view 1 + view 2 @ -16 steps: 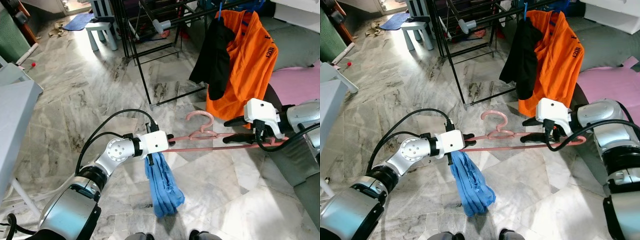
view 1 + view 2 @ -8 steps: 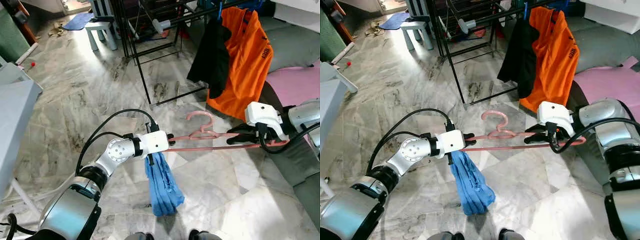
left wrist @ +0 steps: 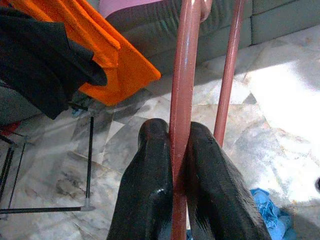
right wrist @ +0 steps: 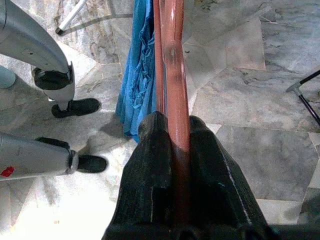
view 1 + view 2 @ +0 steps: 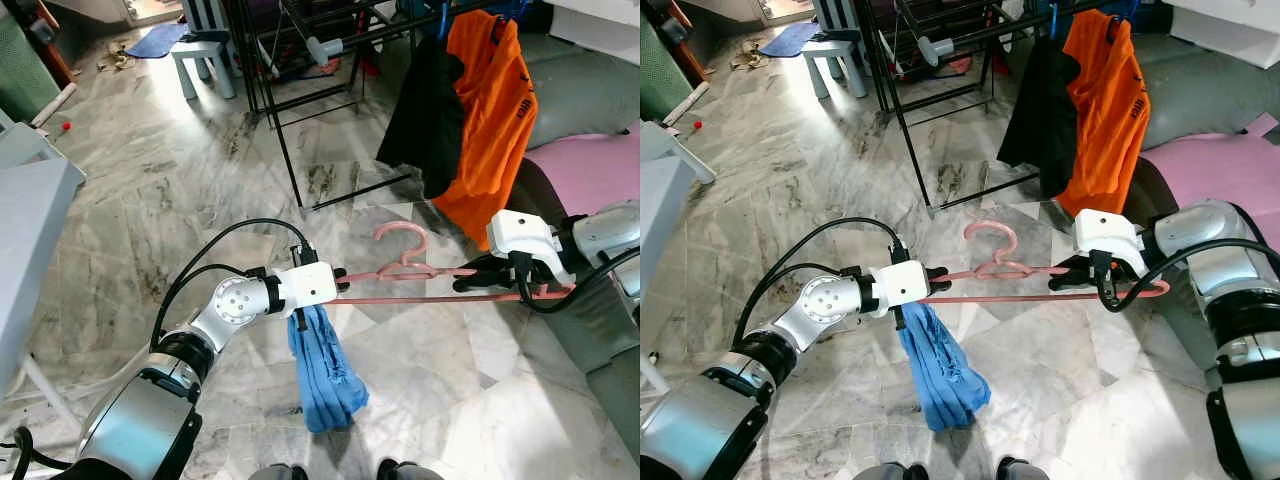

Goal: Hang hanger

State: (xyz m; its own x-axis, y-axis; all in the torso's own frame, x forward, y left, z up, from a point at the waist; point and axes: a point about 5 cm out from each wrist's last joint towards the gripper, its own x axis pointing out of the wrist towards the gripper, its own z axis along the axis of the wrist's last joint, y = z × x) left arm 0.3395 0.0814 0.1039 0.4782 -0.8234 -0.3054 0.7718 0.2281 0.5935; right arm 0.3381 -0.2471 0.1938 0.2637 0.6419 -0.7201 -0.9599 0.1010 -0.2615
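Between the two grippers a pink hanger (image 5: 405,272) lies level above the marble floor (image 5: 180,190). Left gripper (image 3: 172,150) is clamped on one end of its bar, the fingers (image 3: 150,180) pressed tight against it; a blue cloth (image 5: 322,370) hangs from the hanger just beside this gripper. Right gripper (image 4: 172,135) is closed on the other end. Beyond the right gripper, an orange shirt (image 5: 495,110) and a black garment (image 5: 425,110) hang from a black rack (image 5: 290,100).
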